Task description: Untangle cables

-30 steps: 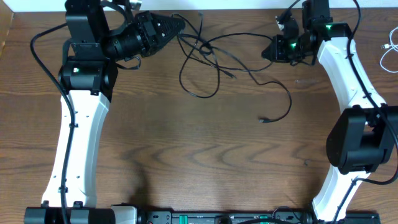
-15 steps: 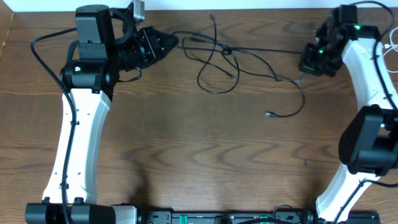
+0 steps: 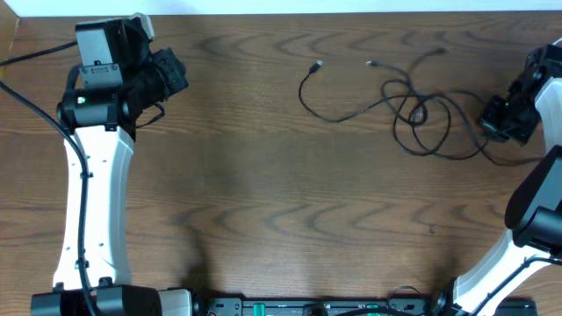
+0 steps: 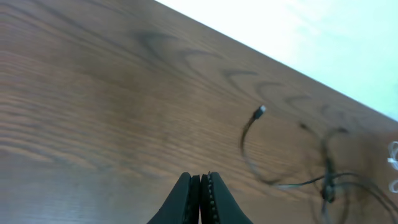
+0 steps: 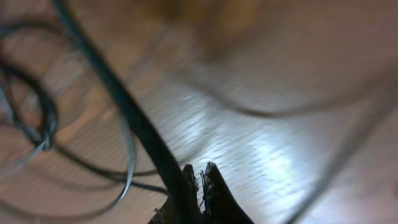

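- I see the cables (image 3: 419,114) lying at about 2 o'clock on the bench (image 3: 281,219): thin black cords, loosely looped, crossing in a small knot near the middle of the bundle.
- Two loose strands run out toward 10 o'clock from the knot, each ending in a small plug (image 3: 317,64); the nearer one curves in an open arc.
- My right gripper (image 3: 505,114) sits at 3 o'clock, at the bundle's edge. In the wrist view it is clenched (image 5: 200,177) on one black strand (image 5: 134,118), blurred, with more loops behind it.
- My left gripper (image 3: 171,75) is at 10 o'clock, well apart from the cables, jaws pressed together (image 4: 200,180) on nothing, above bare wood.
- From there the plug-tipped arc (image 4: 243,142) lies at 3 o'clock.
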`<state>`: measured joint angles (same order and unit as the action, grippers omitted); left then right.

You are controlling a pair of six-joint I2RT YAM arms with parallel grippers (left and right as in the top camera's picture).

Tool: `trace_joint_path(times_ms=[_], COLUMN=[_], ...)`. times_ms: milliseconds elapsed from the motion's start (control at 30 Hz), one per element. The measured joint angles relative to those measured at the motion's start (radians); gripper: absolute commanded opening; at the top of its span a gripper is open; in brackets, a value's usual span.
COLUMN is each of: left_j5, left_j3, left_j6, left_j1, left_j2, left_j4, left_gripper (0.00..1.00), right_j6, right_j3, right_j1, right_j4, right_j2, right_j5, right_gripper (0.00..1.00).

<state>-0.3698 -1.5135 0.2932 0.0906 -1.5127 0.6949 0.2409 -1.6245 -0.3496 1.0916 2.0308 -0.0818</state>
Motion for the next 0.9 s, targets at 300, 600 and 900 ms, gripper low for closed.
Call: trace_joint_path(times_ms=[300, 600, 900], left_j5=[0.034, 0.033, -0.003], left_j3=[0.000, 0.000, 0.000], left_j6=[-0.013, -0.013, -0.013], left_j1=[-0.140, -0.197, -0.197], left_j2=[0.000, 0.000, 0.000], left_j4=[0.005, -0.004, -0.005], left_gripper=[0.07, 0.08, 0.17], right_j6=[-0.188, -0.269, -0.245], right_j3=[-0.008, -0.273, -0.475], right_j1=[0.142, 0.375, 0.550], right_j4=[0.009, 0.067, 0.046], right_j2=[0.000, -0.059, -0.309], right_j5=[-0.278, -0.453, -0.480], right_gripper=[0.01, 0.01, 0.01])
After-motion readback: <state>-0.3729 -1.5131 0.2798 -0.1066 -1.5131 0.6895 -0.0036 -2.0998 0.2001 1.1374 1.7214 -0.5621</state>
